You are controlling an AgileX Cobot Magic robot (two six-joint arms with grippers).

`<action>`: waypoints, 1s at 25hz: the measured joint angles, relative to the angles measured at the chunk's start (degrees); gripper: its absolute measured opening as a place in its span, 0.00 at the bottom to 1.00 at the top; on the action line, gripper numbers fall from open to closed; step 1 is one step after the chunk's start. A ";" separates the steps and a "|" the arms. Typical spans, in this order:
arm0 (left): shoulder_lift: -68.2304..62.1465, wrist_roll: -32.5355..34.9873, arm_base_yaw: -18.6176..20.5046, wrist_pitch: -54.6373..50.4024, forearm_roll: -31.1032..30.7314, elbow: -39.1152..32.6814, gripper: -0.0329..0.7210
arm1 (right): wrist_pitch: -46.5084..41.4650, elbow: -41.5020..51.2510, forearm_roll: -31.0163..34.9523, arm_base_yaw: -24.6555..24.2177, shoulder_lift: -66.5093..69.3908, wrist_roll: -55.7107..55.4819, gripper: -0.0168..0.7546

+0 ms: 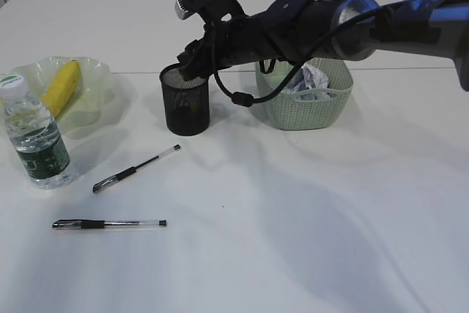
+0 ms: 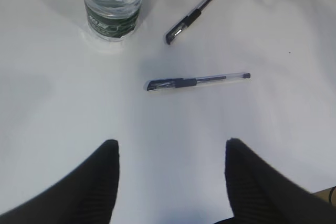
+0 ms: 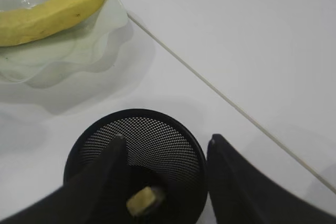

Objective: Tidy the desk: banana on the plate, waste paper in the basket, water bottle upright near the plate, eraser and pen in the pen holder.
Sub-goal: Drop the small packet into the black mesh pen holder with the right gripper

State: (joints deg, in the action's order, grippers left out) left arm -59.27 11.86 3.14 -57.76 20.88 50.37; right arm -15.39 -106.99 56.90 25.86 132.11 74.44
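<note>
Lying flat on the worktop (image 1: 308, 240), the front pen is oriented left-right and the other diagonally, while each end effector (image 3: 163, 150) is held apart.

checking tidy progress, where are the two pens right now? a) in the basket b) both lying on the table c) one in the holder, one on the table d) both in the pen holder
b: both pens lie flat on the table, apart from the pen holder.
</note>
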 joint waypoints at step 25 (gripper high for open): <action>0.00 0.00 0.00 0.08 0.10 0.00 0.65 | -19.42 -0.18 -35.17 -0.26 -7.70 -37.85 0.51</action>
State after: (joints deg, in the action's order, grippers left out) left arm -59.27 11.86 3.14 -57.68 20.98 50.37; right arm -34.80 -107.17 21.73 25.60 124.42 36.59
